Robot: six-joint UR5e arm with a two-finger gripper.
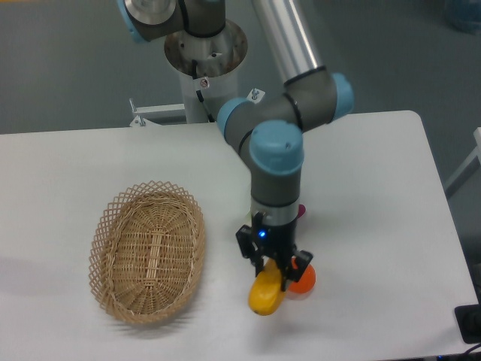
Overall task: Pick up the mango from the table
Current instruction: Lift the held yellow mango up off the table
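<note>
The mango (pixel 266 296), a smooth yellow-orange oval, hangs in my gripper (pixel 273 275), which is shut on its upper end. It appears lifted off the white table (pixel 376 210), in front of the round orange. The gripper points down at a slant, right of the wicker basket. The arm's wrist hides the fruits behind it.
A woven wicker basket (pixel 149 250) lies at the left. A round orange (pixel 304 279) sits just behind and right of the mango, partly covered by the gripper. A sliver of a purple item (pixel 301 213) shows beside the wrist. The table's front edge is close below.
</note>
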